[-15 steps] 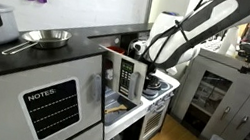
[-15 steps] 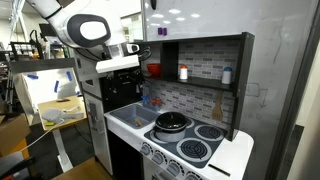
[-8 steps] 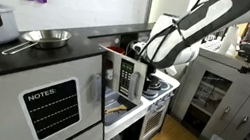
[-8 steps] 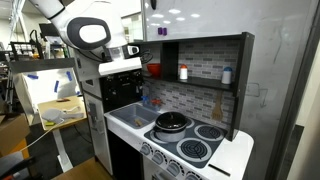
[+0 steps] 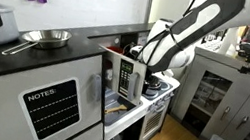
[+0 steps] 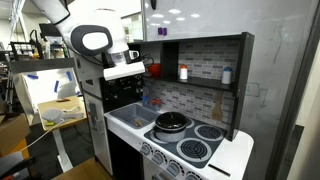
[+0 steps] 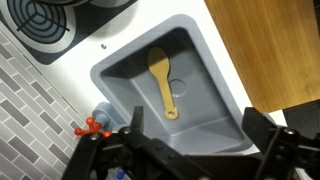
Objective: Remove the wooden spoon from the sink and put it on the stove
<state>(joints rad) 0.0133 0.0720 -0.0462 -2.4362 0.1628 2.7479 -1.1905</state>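
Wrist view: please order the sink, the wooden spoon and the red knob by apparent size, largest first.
1. sink
2. wooden spoon
3. red knob
The differences are plain; no two look alike.

In an exterior view the toy kitchen (image 5: 135, 84) is seen sideways across a black counter (image 5: 55, 61); in an exterior view the toy kitchen (image 6: 190, 95) is faced from the front. The sink (image 7: 205, 105) under the claw (image 7: 192, 130) is viewed closely from above by the wrist view. The stove (image 7: 75, 50) is shared with the frontal view (image 6: 195, 140).
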